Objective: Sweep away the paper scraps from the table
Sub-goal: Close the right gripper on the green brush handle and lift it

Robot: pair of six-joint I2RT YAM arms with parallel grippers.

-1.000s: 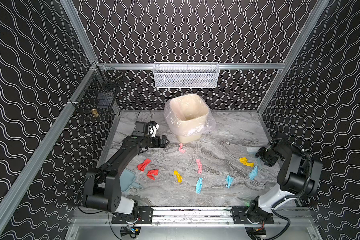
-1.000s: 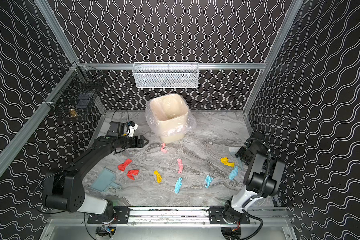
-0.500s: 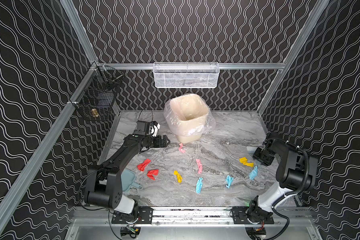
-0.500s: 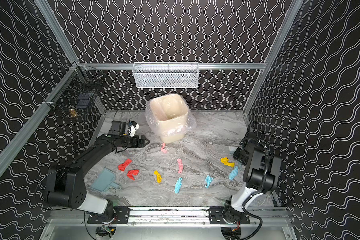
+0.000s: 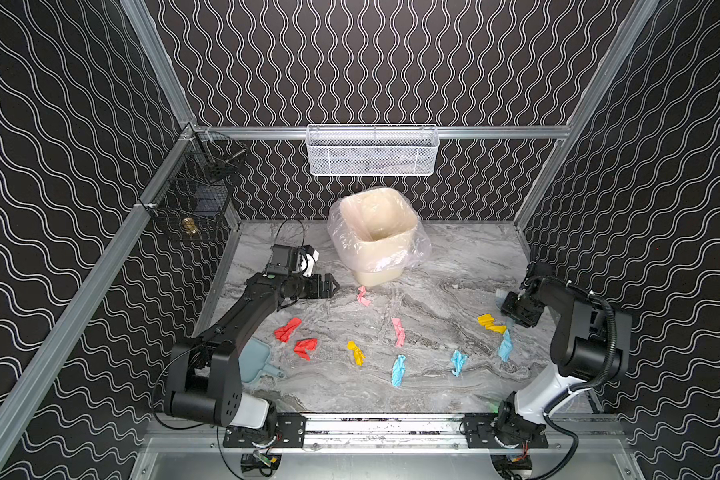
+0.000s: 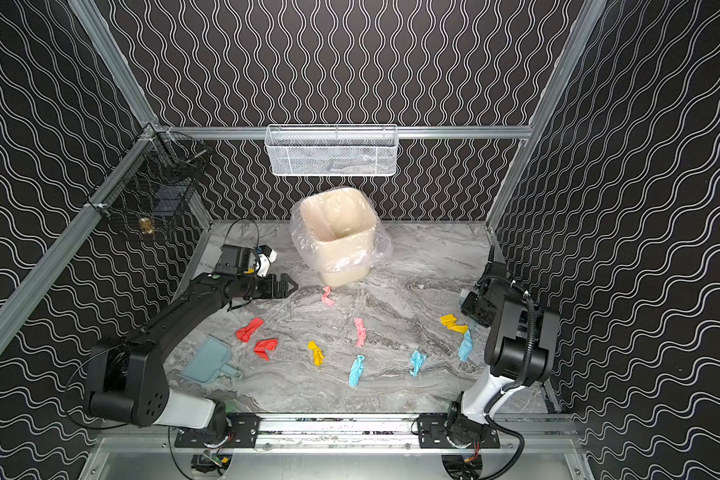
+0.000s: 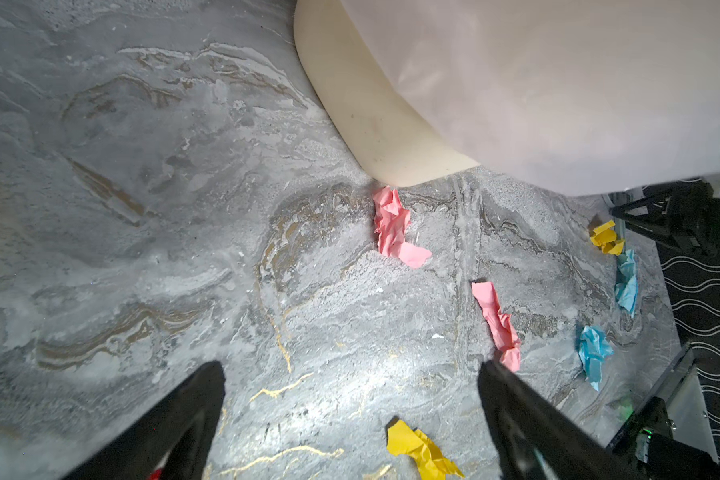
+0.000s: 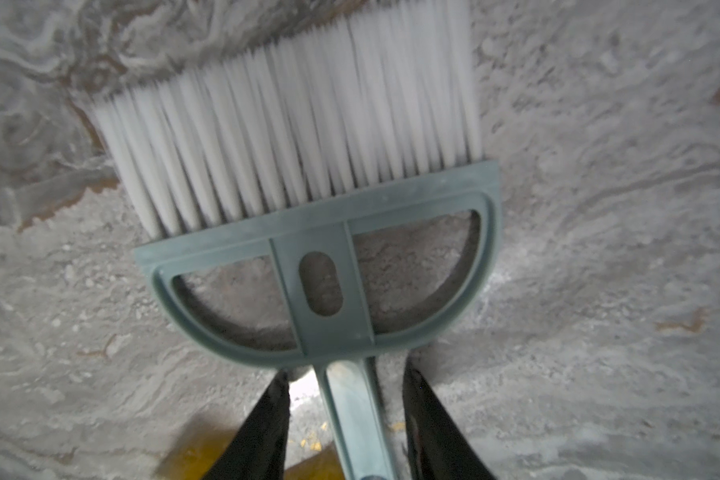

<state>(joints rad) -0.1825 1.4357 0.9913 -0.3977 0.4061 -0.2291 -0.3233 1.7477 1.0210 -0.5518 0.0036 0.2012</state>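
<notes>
My left gripper hangs spread wide above the table near the bin, holding nothing. My right gripper straddles the brush handle, jaws apart with a gap on either side. The paper scraps lie scattered over the marble between my arms

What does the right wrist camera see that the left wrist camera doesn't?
Only the right wrist view shows the brush with white bristles, its handle between the open right gripper, not yet pinched. Only the left wrist view shows the cream bin with its plastic liner, pink and blue paper scraps, and the left gripper spread wide open. Both show the marble table and some yellow paper.
</notes>
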